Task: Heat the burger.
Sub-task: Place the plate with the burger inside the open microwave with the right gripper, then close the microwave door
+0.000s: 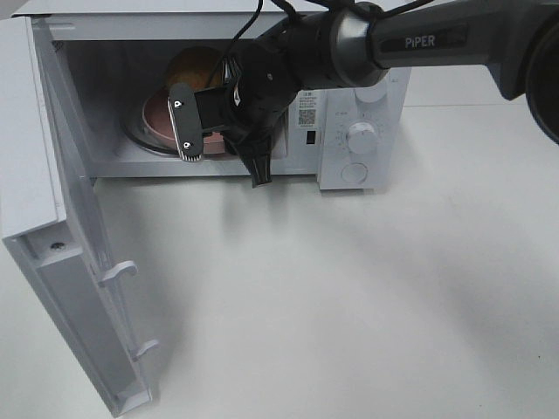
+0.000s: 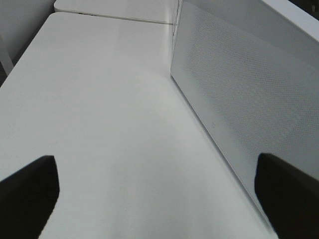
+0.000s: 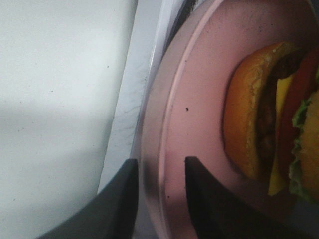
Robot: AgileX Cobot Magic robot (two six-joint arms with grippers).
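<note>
The burger (image 1: 196,68) sits on a round pink plate (image 1: 155,118) inside the open microwave (image 1: 105,52); only its golden bun shows past my right arm. Up close, the burger (image 3: 259,124) shows bun, patty, cheese, tomato and lettuce on the plate (image 3: 199,99). My right gripper (image 1: 210,140) reaches into the microwave's mouth. Its jaws (image 3: 159,167) straddle the plate's near rim, slightly apart from it, so it is open. My left gripper (image 2: 157,194) is open above the bare table, with nothing between its fingers.
The microwave door (image 1: 52,218) hangs wide open at the left, reaching toward the table's front. The control panel with knobs (image 1: 360,140) is to the right of the cavity. The microwave's perforated side wall (image 2: 239,99) stands close beside my left gripper.
</note>
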